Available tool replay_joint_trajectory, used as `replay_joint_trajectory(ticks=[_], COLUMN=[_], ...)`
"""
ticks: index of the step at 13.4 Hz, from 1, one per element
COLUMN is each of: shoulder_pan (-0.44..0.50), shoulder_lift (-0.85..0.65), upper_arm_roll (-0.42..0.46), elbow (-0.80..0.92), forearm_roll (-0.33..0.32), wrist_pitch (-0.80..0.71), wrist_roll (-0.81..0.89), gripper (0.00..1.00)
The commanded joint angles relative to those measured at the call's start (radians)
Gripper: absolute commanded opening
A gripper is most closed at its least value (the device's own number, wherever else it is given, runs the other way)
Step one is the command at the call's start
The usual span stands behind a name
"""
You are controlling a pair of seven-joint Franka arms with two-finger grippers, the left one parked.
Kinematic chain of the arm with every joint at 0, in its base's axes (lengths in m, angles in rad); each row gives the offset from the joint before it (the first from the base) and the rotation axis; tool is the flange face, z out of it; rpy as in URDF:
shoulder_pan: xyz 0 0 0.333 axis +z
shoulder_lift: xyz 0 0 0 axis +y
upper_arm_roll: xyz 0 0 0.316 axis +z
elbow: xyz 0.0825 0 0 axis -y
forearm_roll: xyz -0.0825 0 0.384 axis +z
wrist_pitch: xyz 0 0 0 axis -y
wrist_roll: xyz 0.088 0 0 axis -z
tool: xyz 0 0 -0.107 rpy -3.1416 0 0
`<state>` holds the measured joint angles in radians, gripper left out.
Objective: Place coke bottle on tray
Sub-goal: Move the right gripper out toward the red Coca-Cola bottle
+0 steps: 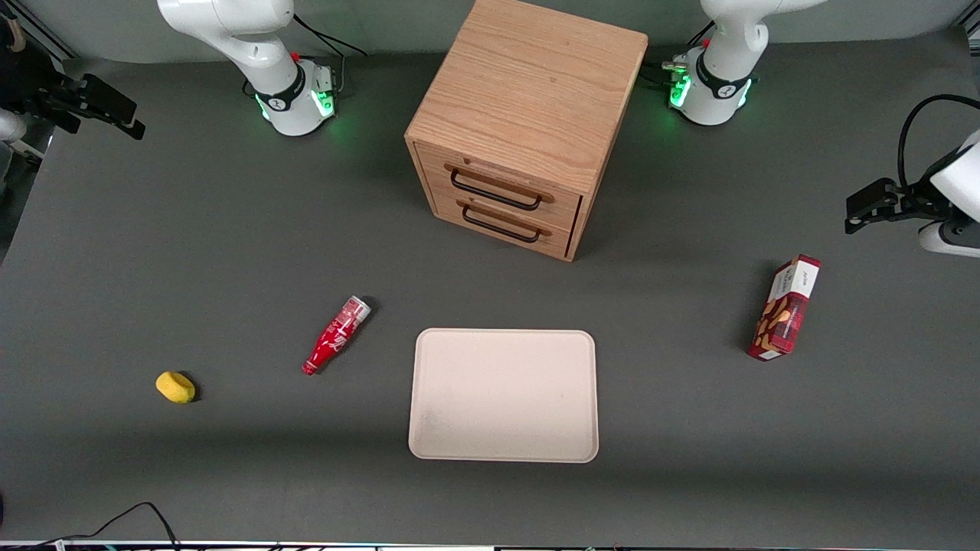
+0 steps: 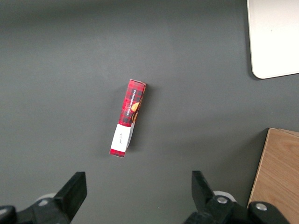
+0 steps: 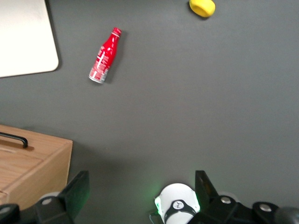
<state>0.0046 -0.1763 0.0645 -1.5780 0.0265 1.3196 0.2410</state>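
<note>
Front view shows the coke bottle [image 1: 337, 335] lying on its side on the grey tabletop [image 1: 191, 252], a little left of centre in the frame, cap pointing toward the lower left and silvery base toward the upper right. The tray [image 1: 504, 395] sits just beside it, lower centre of the frame, with a strip of bare tabletop between the two. The gripper [image 1: 96, 107] hangs at the upper left edge of the frame, well apart from the bottle; in the right wrist view its fingers [image 3: 77, 193] stand spread wide with nothing between them.

The main risk, as I judge it, is the bottle's round body: lying flat, it could roll or spin away if one finger touches before the other. Closing across the narrow neck might let the heavier base swing down. A descent too low could scrape the fingers on the tabletop. The yellow object [image 1: 175, 386] and the wooden drawer cabinet [image 1: 521, 122] lie clear of a direct path, so collision seems unlikely. Released on its side, the bottle might roll against the tray's low rim.
</note>
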Motion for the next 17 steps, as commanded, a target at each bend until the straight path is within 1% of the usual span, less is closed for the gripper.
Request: replay_joint_trajectory(ticks=[1,2,4,6,8,10,14,16,17], shoulder_pan=[0.003,0.003,0.002,0.002,0.005,0.005,0.006,0.008,0.008], shoulder_lift=[0.136,0.155,0.204,0.253,0.281,0.311,0.406,0.431,0.439], upper_arm_roll=[0.052,0.061,0.113,0.141,0.15,0.179,0.193,0.208,0.216], elbow=[0.136,0.139,0.122,0.084,0.017,-0.039,-0.077,-0.156,-0.201], forearm_roll=[0.033,0.053,0.056,0.055,0.055,0.046,0.044,0.033,0.01], wrist_pitch=[-0.007,0.022,0.085,0.168,0.257,0.343,0.463,0.593,0.662], wrist_roll=[0.105,0.157,0.275,0.363,0.405,0.478,0.534,0.567,0.567], gripper=[1.0,1.0,1.0,1.0,1.0,1.0,1.0,1.0,1.0])
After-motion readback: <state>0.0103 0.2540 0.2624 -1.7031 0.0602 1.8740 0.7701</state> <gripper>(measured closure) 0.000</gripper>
